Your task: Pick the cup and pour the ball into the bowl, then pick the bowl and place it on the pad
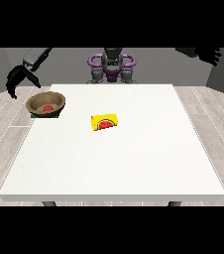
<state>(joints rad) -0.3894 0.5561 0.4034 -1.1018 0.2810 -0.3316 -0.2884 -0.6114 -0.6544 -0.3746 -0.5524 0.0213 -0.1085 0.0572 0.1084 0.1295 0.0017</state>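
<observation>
The bowl (45, 103) sits near the desk's (134, 168) far corner at the view's left, resting on the green pad (58, 114), whose edge peeks out beneath it, with the red ball (48, 107) lying inside. The yellow cup (104, 121) lies on its side near the middle of the desk, its long axis running roughly left to right across the view.

The hand at the view's left (16, 79) hangs just beyond the desk's edge, up and to the left of the bowl, clearly the nearer of the two; its fingers curve downward, apart, grasping nothing. The hand at the view's right (209, 53) is raised well away from everything (how its fingers lie I cannot tell).

Judging by how things lie, both steps look done, so any remaining move is likely only clearing away from the bowl.
</observation>
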